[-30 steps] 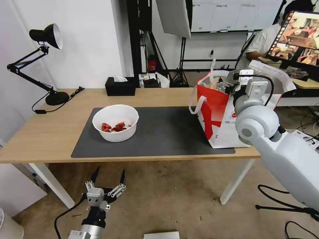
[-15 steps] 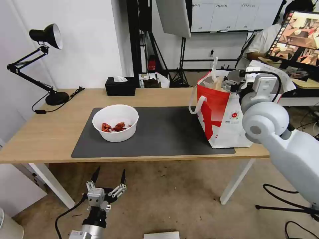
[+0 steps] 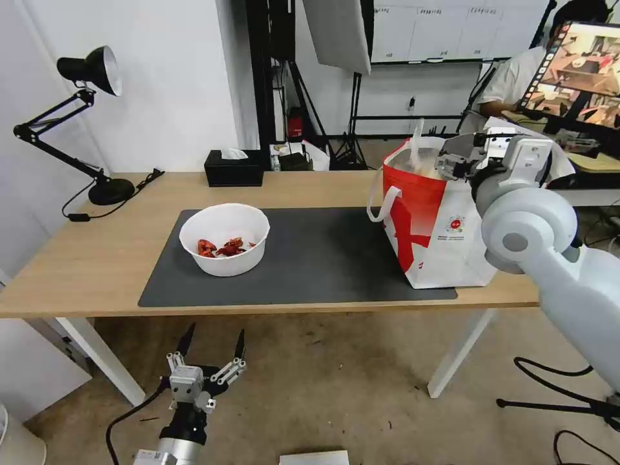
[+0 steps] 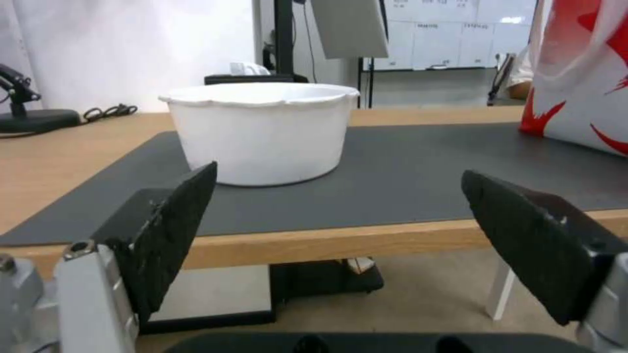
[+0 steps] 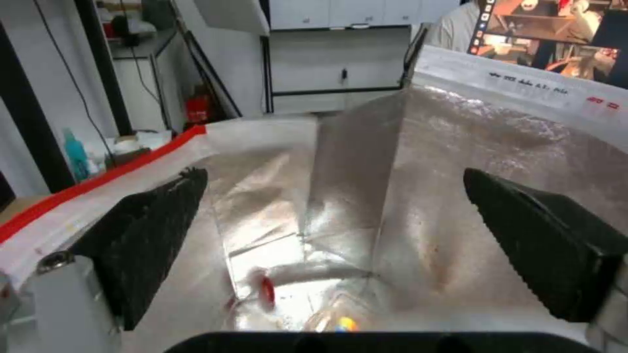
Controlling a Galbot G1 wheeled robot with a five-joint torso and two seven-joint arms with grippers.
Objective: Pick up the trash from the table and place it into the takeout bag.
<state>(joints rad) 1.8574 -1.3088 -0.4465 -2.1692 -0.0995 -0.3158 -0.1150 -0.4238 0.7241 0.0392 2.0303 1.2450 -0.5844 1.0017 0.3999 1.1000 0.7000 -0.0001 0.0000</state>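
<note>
A white round bowl (image 3: 224,239) with red scraps stands on the left part of the dark grey mat (image 3: 323,258) on the light-wood table (image 3: 97,258). The red-and-white takeout bag (image 3: 433,226) stands upright at the mat's right end. My right gripper (image 3: 453,161) hovers open over the bag's mouth, holding nothing. In the right wrist view this gripper (image 5: 333,179) faces the foil lining (image 5: 458,162), and clear plastic trash (image 5: 294,289) lies at the bottom. My left gripper (image 3: 210,345) is held open in front of the table's front edge. In the left wrist view that gripper (image 4: 339,172) faces the bowl (image 4: 262,130).
A black desk lamp (image 3: 90,71) stands at the table's far left, its cord trailing on the wood. A black tissue box (image 3: 234,169) sits at the back edge behind the bowl. A monitor (image 3: 575,71) and stands crowd the room behind the bag. Cables lie on the floor at right.
My right arm has swung a little to the right. The gripper stays over the opening. Left arm and bowl are unmoved.
</note>
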